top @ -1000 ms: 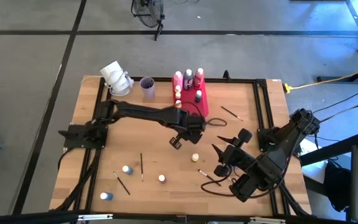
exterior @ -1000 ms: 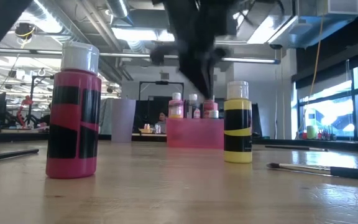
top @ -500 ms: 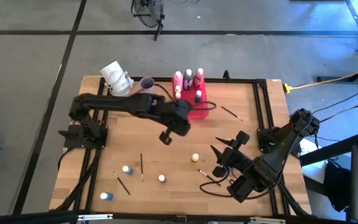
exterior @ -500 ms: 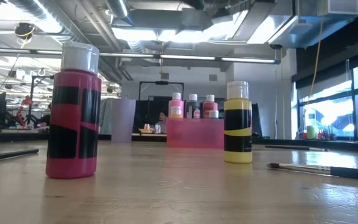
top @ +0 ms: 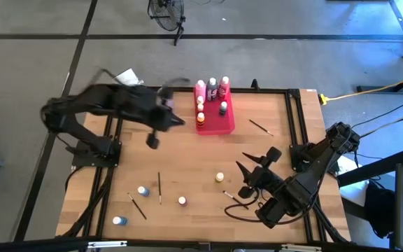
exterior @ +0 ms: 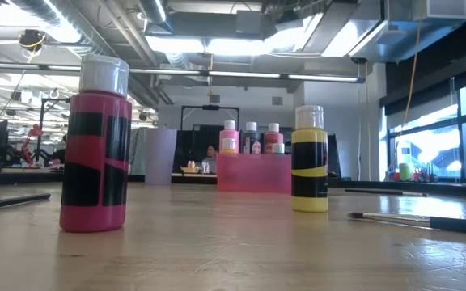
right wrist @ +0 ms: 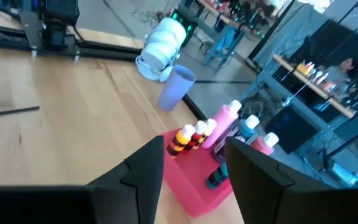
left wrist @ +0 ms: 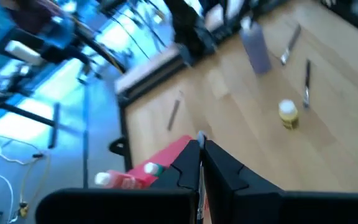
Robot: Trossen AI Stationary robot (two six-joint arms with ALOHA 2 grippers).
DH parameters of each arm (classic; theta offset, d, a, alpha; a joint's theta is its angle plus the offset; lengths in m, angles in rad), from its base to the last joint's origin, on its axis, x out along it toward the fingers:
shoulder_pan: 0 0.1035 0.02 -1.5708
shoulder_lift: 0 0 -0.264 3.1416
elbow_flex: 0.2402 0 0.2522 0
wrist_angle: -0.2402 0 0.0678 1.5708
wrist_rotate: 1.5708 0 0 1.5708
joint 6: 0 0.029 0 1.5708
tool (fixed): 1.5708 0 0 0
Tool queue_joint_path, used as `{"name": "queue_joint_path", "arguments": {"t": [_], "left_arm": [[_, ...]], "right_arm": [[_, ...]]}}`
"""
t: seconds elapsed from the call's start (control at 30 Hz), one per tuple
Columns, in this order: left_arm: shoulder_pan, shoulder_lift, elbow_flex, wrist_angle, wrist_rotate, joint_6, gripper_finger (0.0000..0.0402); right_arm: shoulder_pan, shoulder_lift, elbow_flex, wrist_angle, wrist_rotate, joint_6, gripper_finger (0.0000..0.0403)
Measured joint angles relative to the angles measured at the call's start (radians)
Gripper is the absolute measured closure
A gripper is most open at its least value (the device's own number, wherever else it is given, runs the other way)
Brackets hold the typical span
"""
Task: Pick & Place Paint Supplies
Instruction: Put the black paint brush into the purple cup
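Observation:
Several light-capped paint bottles stand in the pink-red tray at the table's far middle. More bottles stand loose on the table: a yellow one, a pink one and two blue ones. Thin dark paintbrushes lie flat among them. My left gripper is shut and empty, raised high over the table's left part, left of the tray. My right gripper hangs open and empty above the table's right part, pointing toward the tray.
A lilac cup and a white roll-like object stand left of the tray at the far edge. A black frame runs along the table's sides. Bare wood lies between the tray and the loose bottles. In the low view, a pink bottle and a yellow one stand close.
My left gripper has risen from just in front of the tray and swung back toward the table's left edge, staying shut and empty. It has left the low view. The bottles and brushes on the table have kept their places.

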Motion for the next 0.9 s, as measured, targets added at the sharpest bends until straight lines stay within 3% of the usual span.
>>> {"name": "queue_joint_path", "arguments": {"t": [0.1, 0.23, 0.33, 0.53, 0.9], "left_arm": [[0.01, -0.077, 0.001, 0.004, 0.022, -0.018, 0.0398], [0.025, -0.156, 0.0, 0.01, 0.131, -0.021, 0.0398], [0.036, -0.219, -0.056, 0.065, 0.136, -0.028, 0.0398], [0.105, -0.388, -0.339, 0.272, 0.11, -0.044, 0.0398], [0.304, -0.709, -0.976, 0.902, 0.108, -0.089, 0.0398]], "right_arm": [[-0.006, 0.0, 0.0, 0.003, 0.007, -0.01, 0.0231], [-0.017, 0.0, 0.0, 0.003, 0.02, -0.01, 0.0231], [-0.025, 0.0, -0.002, 0.009, 0.02, -0.01, 0.0231], [-0.038, 0.0, -0.055, 0.042, 0.02, -0.005, 0.0231], [-0.045, 0.0, -0.097, 0.087, 0.02, -0.003, 0.0231]]}}
